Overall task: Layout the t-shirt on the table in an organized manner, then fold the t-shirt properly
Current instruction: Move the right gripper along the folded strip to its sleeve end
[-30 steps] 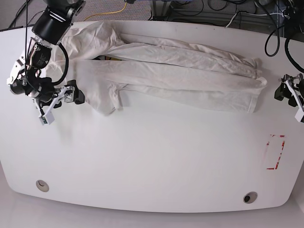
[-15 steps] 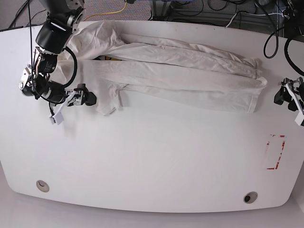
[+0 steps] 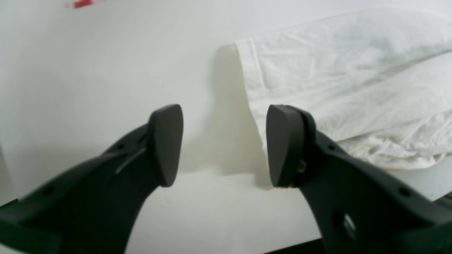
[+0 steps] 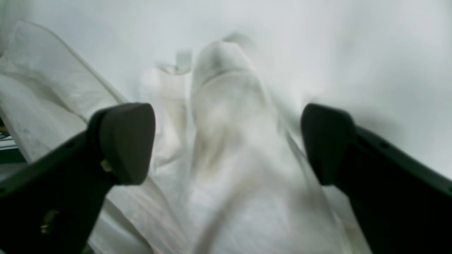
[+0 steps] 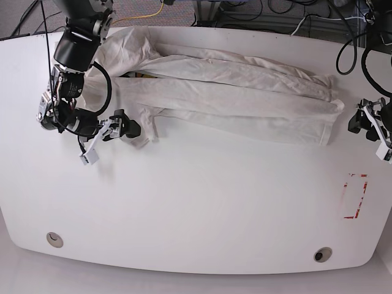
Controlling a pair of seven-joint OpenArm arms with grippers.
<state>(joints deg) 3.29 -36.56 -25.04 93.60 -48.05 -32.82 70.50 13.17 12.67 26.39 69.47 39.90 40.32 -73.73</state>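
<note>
The white t-shirt lies in a long folded band across the far half of the table. A sleeve hangs toward the front at its left end. A sliver of dark and yellow print peeks out near the collar. My right gripper is open at that sleeve. In the right wrist view the blurred sleeve lies between the wide fingers of the right gripper. My left gripper stands open just right of the hem. In the left wrist view the left gripper is empty, beside the hem corner.
A red tape rectangle marks the table at the right, seen also as a red tape scrap. Two grommet holes sit near the front edge. Cables run behind the far edge.
The right arm has swung rightward and brought its open gripper up to the sleeve. The left gripper has edged slightly toward the hem.
</note>
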